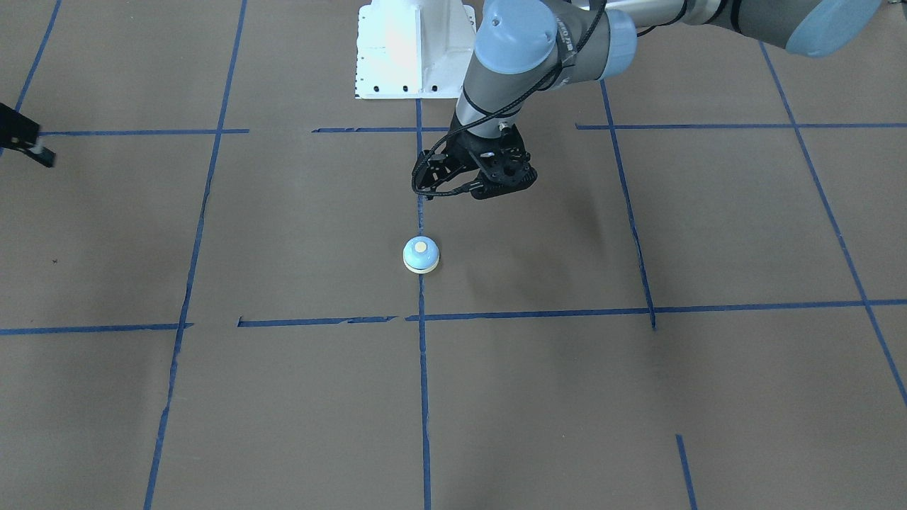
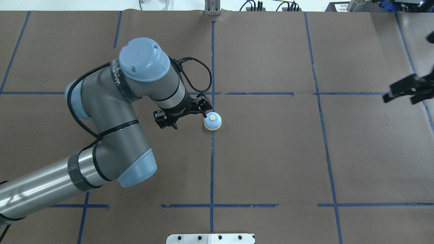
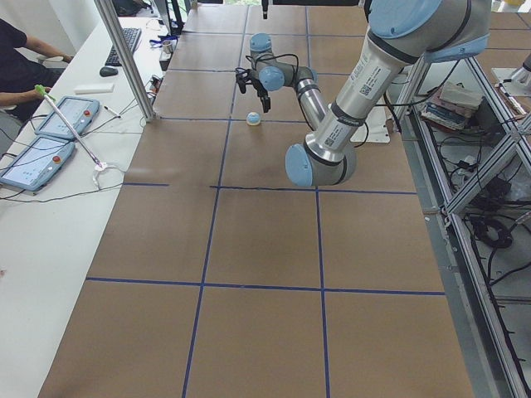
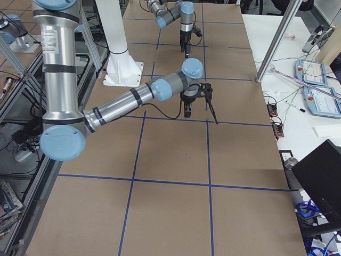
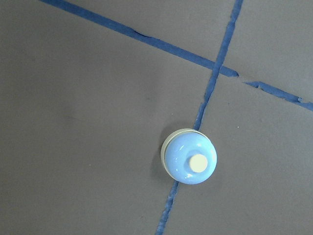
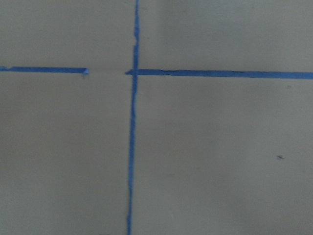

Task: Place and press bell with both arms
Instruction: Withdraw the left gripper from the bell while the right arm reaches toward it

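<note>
The light-blue bell (image 1: pixel 421 255) with its cream button stands upright on a blue tape line near the table's middle; it also shows in the overhead view (image 2: pixel 212 121), the exterior left view (image 3: pixel 254 119) and the left wrist view (image 5: pixel 190 162). My left gripper (image 2: pixel 185 116) hangs above the table just beside the bell, on the robot's left of it, open and empty (image 1: pixel 496 177). My right gripper (image 2: pixel 403 93) is far off over the table's right part, open and empty (image 4: pixel 200 112). The right wrist view shows only brown paper and tape.
The table is covered in brown paper (image 2: pixel 271 152) with a blue tape grid. The white bolted pedestal (image 1: pixel 414 49) stands at the robot's side. An operators' desk with tablets (image 3: pixel 50 133) and a metal post (image 3: pixel 124 58) run along the far side.
</note>
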